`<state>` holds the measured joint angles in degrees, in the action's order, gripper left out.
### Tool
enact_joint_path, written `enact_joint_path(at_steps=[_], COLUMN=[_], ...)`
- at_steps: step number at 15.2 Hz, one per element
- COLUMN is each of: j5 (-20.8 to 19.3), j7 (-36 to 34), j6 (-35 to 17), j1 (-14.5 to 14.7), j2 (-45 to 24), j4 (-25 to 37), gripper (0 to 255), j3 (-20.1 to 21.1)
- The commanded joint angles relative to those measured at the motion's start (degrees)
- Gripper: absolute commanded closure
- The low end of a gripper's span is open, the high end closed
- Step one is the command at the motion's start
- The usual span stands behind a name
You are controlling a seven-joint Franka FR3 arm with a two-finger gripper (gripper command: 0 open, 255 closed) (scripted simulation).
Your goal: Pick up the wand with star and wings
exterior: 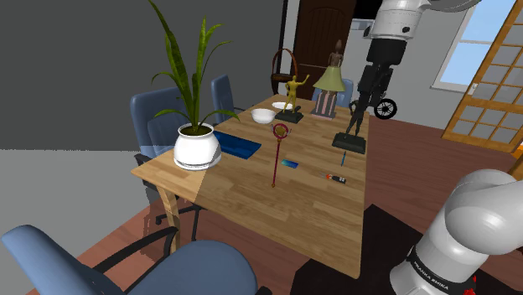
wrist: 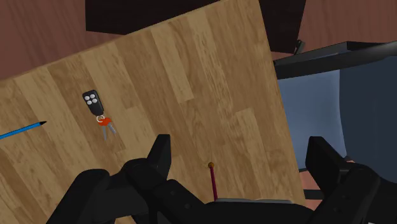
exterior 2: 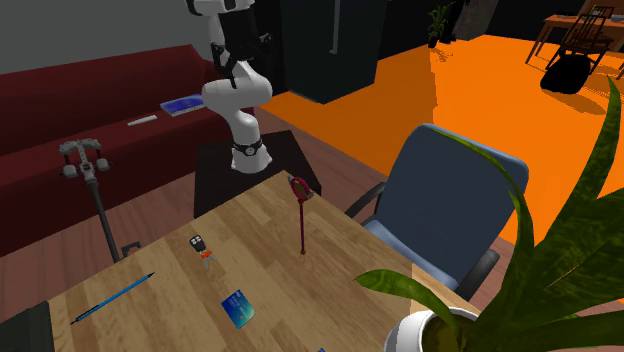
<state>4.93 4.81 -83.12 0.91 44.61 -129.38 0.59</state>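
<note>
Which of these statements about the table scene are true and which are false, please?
1. The gripper is open and holds nothing. True.
2. The wand lies flat on the table. False: it stands upright on it.
3. A black key fob lies on the table, with a blue pencil nearby. True.
4. The plant grows in a black pot. False: the pot is white.
</note>
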Motion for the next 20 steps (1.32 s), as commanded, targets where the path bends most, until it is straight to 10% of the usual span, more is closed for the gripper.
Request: enact_joint_path(at_steps=[1,20], j5=[0.0,2.3], j7=[0.0,18.3], j6=[0.0,-45.0], j1=[0.0,5.6], j2=[0.0,-25.6], j4=[0.0,-2.8], gripper=[0,0], j3=[0.0,-2.3])
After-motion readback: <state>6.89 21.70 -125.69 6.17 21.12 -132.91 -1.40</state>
